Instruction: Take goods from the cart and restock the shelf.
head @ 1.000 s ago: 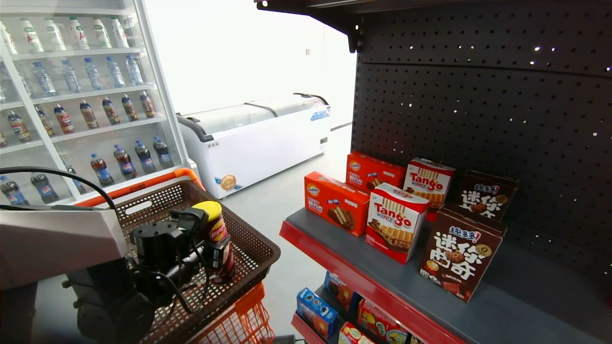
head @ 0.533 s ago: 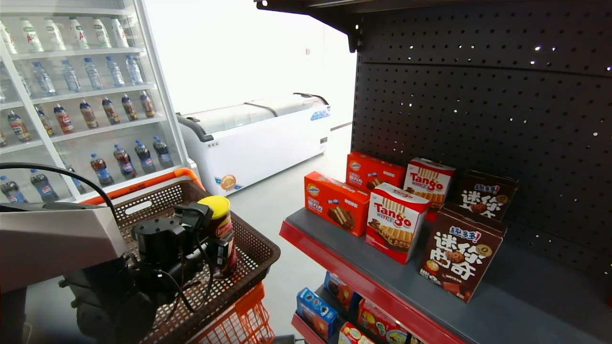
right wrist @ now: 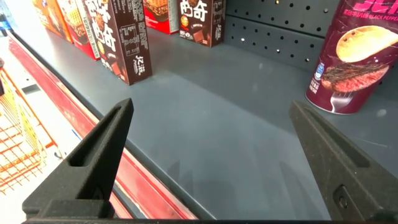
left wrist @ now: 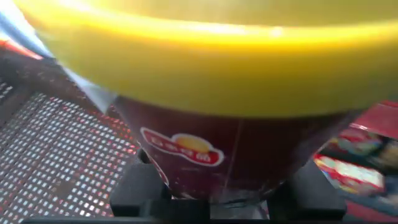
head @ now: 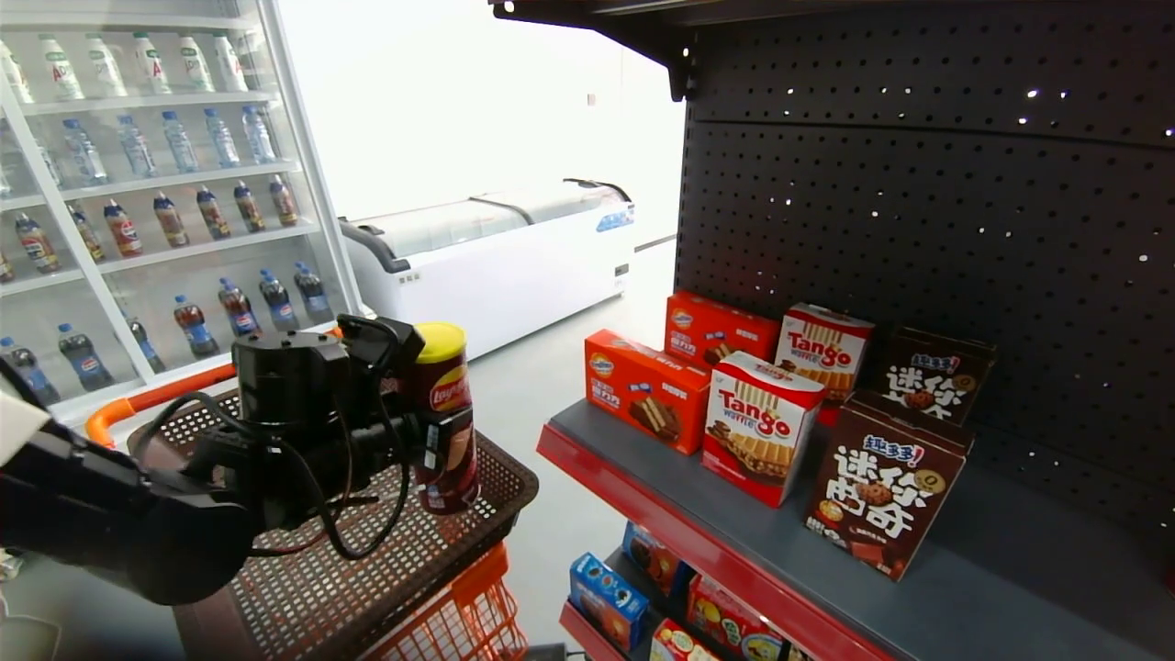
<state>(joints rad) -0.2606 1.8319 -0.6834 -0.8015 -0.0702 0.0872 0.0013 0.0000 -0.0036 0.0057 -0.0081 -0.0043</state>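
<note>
At the far left, the cart basket (head: pixel 500 479) is seen, brown and perforated, inside its orange frame. Just above it, near the rim that faces the shelf, a chips can (head: pixel 447 397) with a yellow lid is held upright by the left jaws, which are clamped on its dark red body below the lid. The can is judged to be kept upright and clear of the basket so that it can be carried across the gap and set down on its base without being turned.

Further right, the shelf (head: pixel 684 500) is reached. Orange boxes (head: pixel 647 390) are placed at its left end, then red and white wafer boxes (head: pixel 757 441), then dark brown boxes (head: pixel 881 496), each kind in its own row from front to back. In this way the faces are shown to a customer.

At the right end, a purple can (right wrist: pixel 354 62) is stood near the pegboard. The right jaws are held wide apart and empty above the bare shelf beside it, where room for the can is probably left.
</note>
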